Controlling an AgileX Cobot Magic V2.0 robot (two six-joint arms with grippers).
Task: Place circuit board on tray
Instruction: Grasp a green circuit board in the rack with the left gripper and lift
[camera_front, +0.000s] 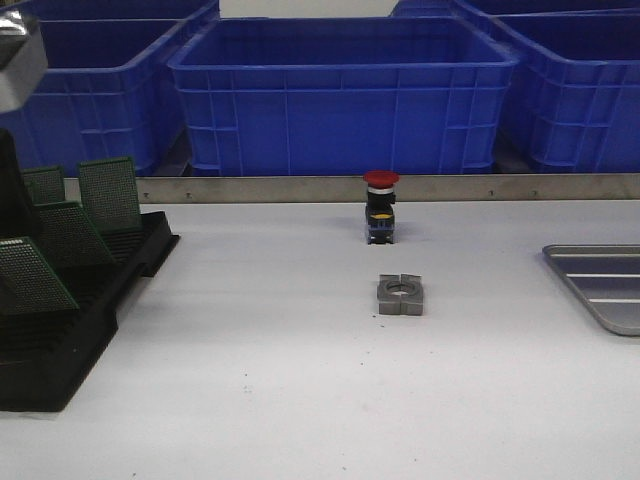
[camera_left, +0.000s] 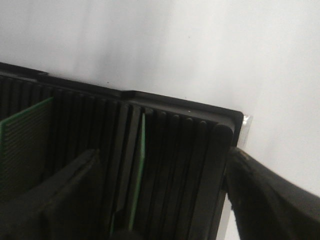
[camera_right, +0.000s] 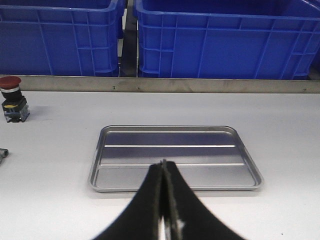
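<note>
A circuit board stands on edge in a slot of the black rack, between the spread fingers of the left gripper, which is open around it. More green boards lean in the same rack. Just beyond the right gripper, whose fingers are pressed together, the grey tray lies bare. No writing is legible anywhere.
</note>
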